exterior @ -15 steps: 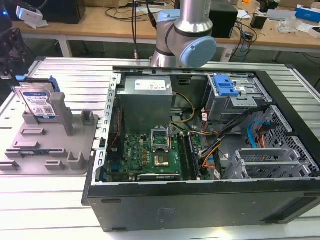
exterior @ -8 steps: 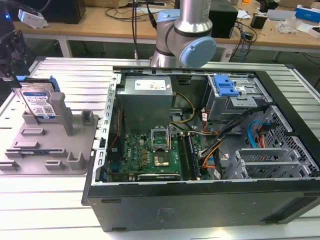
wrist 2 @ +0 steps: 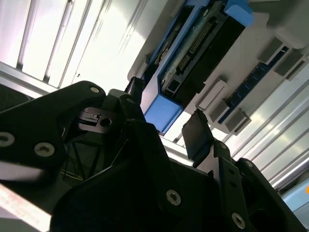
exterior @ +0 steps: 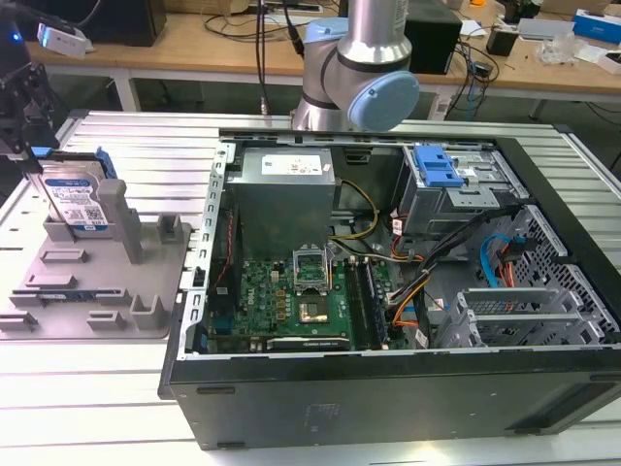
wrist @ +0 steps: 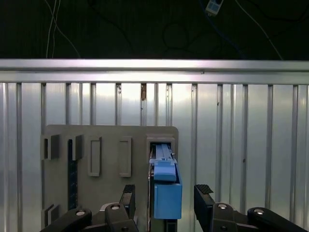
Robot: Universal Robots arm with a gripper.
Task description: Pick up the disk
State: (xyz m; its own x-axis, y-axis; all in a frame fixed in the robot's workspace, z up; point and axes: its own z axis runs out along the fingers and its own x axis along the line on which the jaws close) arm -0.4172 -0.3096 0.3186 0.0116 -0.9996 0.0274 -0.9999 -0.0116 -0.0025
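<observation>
The disk point(exterior: 76, 199) stands on edge in a slot of the grey tray point(exterior: 97, 301), at the tray's far corner, on the exterior view's left. Its silver face, with the white-and-blue label, is turned toward the exterior camera, and a blue frame runs along its sides.

In the first wrist view the disk is seen edge-on, with the blue frame end nearest the camera. The tool point(wrist: 165, 193) is spread wide. Its two black fingers point(wrist: 128, 198) sit one on each side of that blue end, and bare tabletop or tray shows in the gap on either side, so neither finger touches the disk. The second wrist view shows the same straddle, with the blue block lying between the two tips and the disk's connector row beyond it. Whether the tips reach below the disk's upper edge I cannot tell. In the exterior view the tool's dark body hangs right above the disk, at the picture's left edge.

The other slots and low blocks across the tray hold nothing but a thin, dark blue stick. The tray lies flat on the ribbed metal tabletop point(exterior: 116, 136).

Just beside the tray, toward the exterior view's right, an open computer case point(exterior: 388, 408) lies on its side. Inside it are a green board point(exterior: 291, 301), a grey power supply point(exterior: 286, 184), a blue-topped drive cage point(exterior: 437, 170) and loose cables.

The arm point(exterior: 359, 58), silver with a pale blue cap, rises behind the case. A wooden bench point(exterior: 194, 49) stands further back.
</observation>
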